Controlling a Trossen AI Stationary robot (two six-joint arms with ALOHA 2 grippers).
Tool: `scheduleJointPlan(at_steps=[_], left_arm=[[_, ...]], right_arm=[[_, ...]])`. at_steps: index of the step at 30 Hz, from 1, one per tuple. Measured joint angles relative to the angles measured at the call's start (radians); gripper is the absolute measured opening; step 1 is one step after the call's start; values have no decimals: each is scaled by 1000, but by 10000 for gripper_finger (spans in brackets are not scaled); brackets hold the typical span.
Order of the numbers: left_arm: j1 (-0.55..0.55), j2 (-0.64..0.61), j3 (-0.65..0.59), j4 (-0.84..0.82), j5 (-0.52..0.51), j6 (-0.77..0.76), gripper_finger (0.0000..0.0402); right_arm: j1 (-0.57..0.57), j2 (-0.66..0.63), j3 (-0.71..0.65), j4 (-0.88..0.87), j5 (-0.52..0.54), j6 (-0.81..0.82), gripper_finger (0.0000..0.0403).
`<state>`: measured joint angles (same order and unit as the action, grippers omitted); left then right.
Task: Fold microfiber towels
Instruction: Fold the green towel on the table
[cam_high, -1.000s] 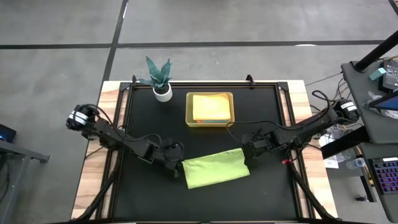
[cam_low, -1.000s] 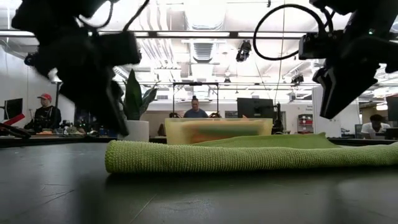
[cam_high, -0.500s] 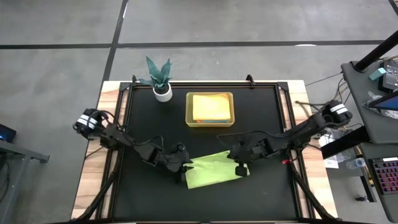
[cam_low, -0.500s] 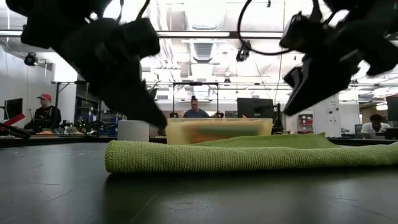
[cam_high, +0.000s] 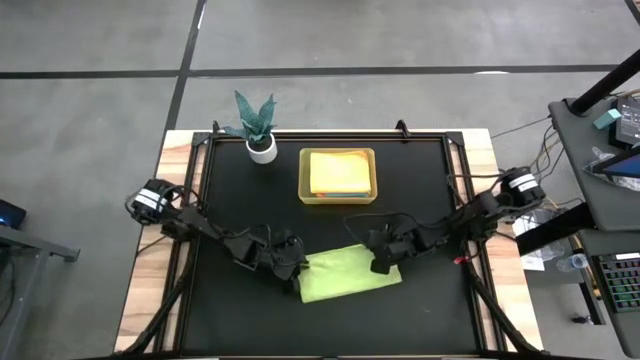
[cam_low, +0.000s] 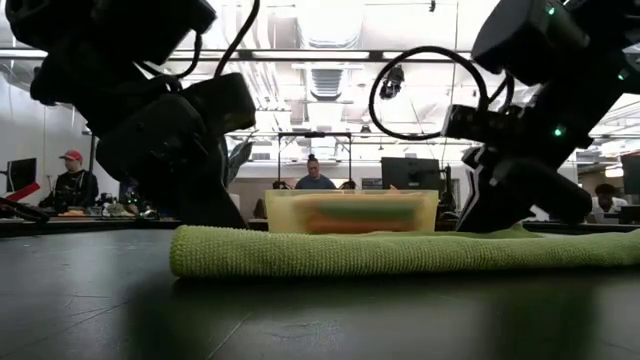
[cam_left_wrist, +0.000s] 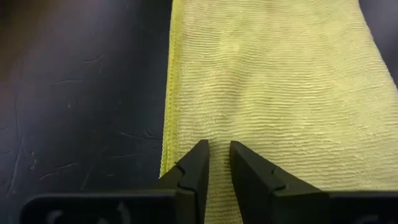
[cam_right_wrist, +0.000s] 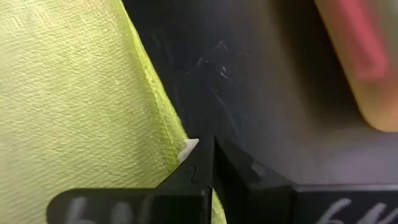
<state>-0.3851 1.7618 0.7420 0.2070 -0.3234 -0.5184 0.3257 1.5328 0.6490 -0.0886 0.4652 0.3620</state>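
A lime green microfiber towel (cam_high: 345, 277) lies folded into a strip on the black table mat, and fills much of the left wrist view (cam_left_wrist: 267, 81). My left gripper (cam_high: 298, 268) is down on its left end with the fingertips nearly together (cam_left_wrist: 219, 149). My right gripper (cam_high: 381, 263) is shut at the towel's far edge near the right end (cam_right_wrist: 213, 146). In the low view both arms reach the towel (cam_low: 400, 250) from either side. More towels, yellow on top, lie in the translucent bin (cam_high: 304, 175). My left gripper rests on the towel's left end (cam_left_wrist: 219, 134), near its far hemmed edge, with the cloth flat and unpinched in the narrow gap between its two fingers. The fingers slant down from the table's left. The towel lies flat on the mat. My right gripper has its shut fingers on the towel's far edge (cam_right_wrist: 177, 134), beside a small white tag (cam_right_wrist: 188, 148), slanting down from the table's right. Whether any cloth is caught between them, I cannot tell.
The bin (cam_low: 350, 210) stands beyond the towel at the table's middle far side. A small potted plant (cam_high: 258, 125) stands at the far left. People sit in the room behind the table (cam_low: 315, 175).
Both grippers have come down from above the table onto the towel. My left gripper has gone toward the table's right onto the towel's left end. My right gripper has gone toward the table's left onto the far edge. The towel has stayed flat where it was.
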Motion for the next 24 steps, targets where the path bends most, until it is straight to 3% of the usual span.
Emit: scheduleJointPlan(at_steps=[8, 13, 18, 24], left_arm=[[2, -1, -6, -6, -56, 0, 51], [3, -1, -7, -4, -56, 0, 51], [5, -1, -9, -5, -82, 0, 51], [5, -1, -8, -5, -86, 0, 51]], right_arm=[[1, -72, -1, -69, 35, -16, 9], [3, -170, 4, -35, -125, -33, 9], [4, -172, -6, 70, -284, -43, 9], [3, -84, -17, 81, -222, -51, 9]])
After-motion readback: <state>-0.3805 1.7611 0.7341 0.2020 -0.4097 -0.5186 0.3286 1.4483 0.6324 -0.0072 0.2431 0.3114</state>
